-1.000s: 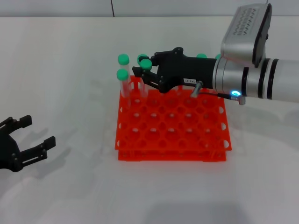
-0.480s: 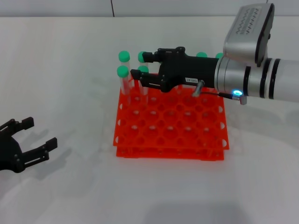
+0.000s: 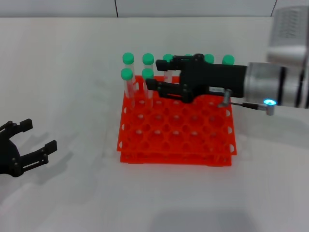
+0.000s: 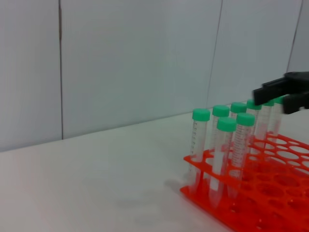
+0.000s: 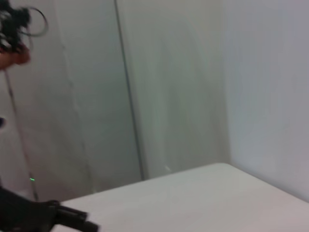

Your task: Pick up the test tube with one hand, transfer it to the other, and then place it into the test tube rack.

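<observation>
The orange-red test tube rack point(image 3: 193, 131) stands mid-table and holds several green-capped tubes along its back and left side. The test tube point(image 3: 147, 74) stands upright in the second row, next to another one point(image 3: 126, 74). My right gripper point(image 3: 153, 73) hovers over the rack's back part, open and empty, its fingertips on either side of that tube's cap and a little to its right. My left gripper point(image 3: 38, 135) is open and empty, low at the table's left front. The left wrist view shows the rack point(image 4: 270, 193), the tube point(image 4: 245, 119) and the right gripper point(image 4: 270, 99).
White table point(image 3: 72, 58) all around the rack, with a pale wall behind it point(image 4: 120, 63). The right arm point(image 3: 280, 87) reaches in from the right, above the rack's back right corner. The right wrist view shows mostly wall and table point(image 5: 193, 193).
My right gripper has let go of the tube, which now stands in the rack, and has drawn back to the right. The left gripper has hardly moved.
</observation>
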`<state>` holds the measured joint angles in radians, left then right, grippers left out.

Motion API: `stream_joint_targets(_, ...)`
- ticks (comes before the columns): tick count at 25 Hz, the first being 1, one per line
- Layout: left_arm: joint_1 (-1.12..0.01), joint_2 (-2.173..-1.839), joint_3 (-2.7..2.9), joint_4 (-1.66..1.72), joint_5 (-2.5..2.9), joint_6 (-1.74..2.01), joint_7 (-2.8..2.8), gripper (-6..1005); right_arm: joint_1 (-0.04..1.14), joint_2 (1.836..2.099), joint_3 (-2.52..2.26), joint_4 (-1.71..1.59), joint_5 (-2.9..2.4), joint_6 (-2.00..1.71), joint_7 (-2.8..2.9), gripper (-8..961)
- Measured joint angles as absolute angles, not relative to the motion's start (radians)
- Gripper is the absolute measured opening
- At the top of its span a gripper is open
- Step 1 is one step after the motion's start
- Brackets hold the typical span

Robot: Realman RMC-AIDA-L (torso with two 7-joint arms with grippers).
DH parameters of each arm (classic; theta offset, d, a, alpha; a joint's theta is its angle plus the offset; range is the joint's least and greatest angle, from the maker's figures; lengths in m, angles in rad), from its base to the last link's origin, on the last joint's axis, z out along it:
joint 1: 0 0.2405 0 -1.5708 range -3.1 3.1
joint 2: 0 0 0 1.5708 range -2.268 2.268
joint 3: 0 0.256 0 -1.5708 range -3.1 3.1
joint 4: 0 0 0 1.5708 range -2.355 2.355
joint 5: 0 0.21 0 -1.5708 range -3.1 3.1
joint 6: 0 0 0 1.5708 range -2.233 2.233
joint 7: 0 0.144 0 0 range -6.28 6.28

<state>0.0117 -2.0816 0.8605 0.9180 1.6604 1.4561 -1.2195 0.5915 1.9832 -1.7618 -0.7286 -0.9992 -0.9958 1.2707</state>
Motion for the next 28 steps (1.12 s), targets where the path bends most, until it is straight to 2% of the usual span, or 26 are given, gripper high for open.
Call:
stream_joint_targets(12,-0.019,-2.08,0.855,0.917,1.658,1.495,-1.221,879,0.466,1.977,-1.324,-0.722,-1.397,-1.424,1.265,567)
stream_joint_targets(21,-0.062,-2.057,0.853,0.911,1.716,1.584,-1.262,879,0.455,1.967,-1.289,-0.66,-1.47,-1.443,1.263,583)
stream_joint_targets(26,-0.105,-2.031,0.849,0.884,1.748,1.628,-1.296,879,0.455,1.966,-1.288,-0.646,-1.494,-1.443,1.254,736)
stream_joint_targets(28,-0.116,-2.027,0.846,0.877,1.758,1.634,-1.301,879,0.453,1.967,-1.288,-0.646,-1.507,-1.438,1.253,735)
